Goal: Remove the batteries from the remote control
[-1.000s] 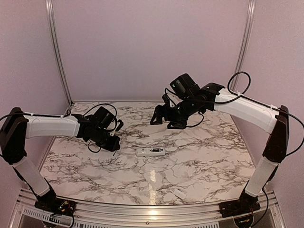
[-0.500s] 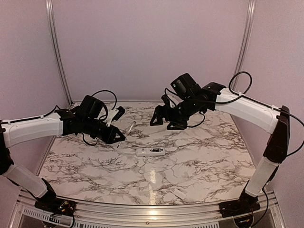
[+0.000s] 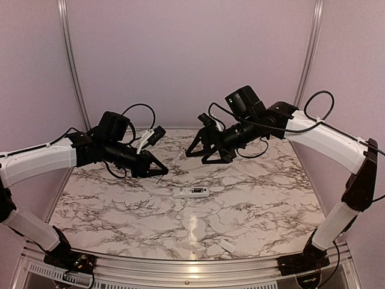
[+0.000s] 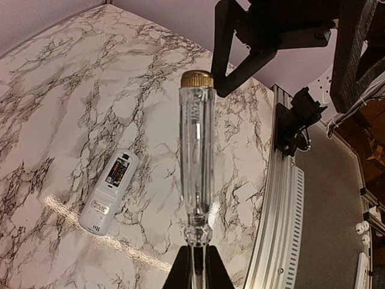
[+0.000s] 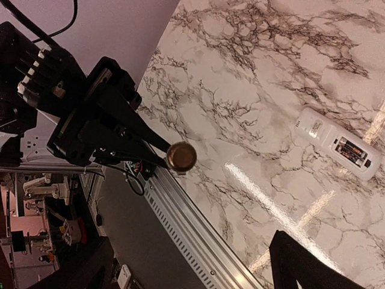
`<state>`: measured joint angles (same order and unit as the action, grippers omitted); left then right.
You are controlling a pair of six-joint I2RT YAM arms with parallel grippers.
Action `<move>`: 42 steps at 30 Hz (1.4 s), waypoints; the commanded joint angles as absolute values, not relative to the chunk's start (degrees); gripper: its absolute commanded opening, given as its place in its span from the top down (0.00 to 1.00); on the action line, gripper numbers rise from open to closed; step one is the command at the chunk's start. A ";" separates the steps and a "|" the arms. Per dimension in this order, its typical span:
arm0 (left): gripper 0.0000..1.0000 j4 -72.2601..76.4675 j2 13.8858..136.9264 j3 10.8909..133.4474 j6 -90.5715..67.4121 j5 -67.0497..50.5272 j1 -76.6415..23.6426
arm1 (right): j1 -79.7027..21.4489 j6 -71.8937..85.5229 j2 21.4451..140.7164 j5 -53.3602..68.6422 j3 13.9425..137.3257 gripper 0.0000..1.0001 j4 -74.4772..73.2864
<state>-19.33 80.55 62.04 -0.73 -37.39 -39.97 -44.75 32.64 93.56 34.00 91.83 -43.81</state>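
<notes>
The white remote control (image 3: 190,192) lies on the marble table, back side up, compartment open. Two dark batteries (image 4: 118,170) sit in that compartment, also visible in the right wrist view as batteries (image 5: 352,152) inside the remote control (image 5: 337,143). My left gripper (image 3: 160,171) hangs above the table left of the remote, shut on the metal shaft of a clear-handled screwdriver (image 4: 196,144). Its brass cap (image 5: 181,157) points at my right gripper (image 3: 202,155), which hovers open just beyond the cap, touching nothing. In its own view the left gripper (image 4: 198,268) clamps the shaft.
A small white flat cover piece (image 3: 227,245) lies near the table's front edge, also seen as the cover piece (image 4: 243,191) beside the aluminium rail (image 4: 283,198). Pink walls enclose the table at the back and sides.
My left arm has lifted off the table and swung toward the middle, turning the screwdriver's handle toward the right gripper. The right gripper has shifted slightly left toward it. The remote has not moved.
</notes>
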 commanded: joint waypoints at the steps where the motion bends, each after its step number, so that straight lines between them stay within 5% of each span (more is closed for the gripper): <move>1: 1.00 -21.46 82.15 65.45 5.02 -40.58 -40.42 | -44.56 32.60 91.94 39.29 91.36 0.12 -43.03; 28: 1.00 -20.41 85.43 67.89 13.30 -41.17 -44.32 | -44.54 41.35 96.15 39.69 93.98 0.23 -46.75; 42: 1.00 -21.62 88.10 70.19 14.18 -38.38 -47.23 | -44.56 42.61 98.27 42.97 93.96 0.41 -46.23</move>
<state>-21.71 87.00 67.99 13.15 -39.55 -46.48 -44.75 42.15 97.62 41.43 91.92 -46.33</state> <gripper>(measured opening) 0.058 0.612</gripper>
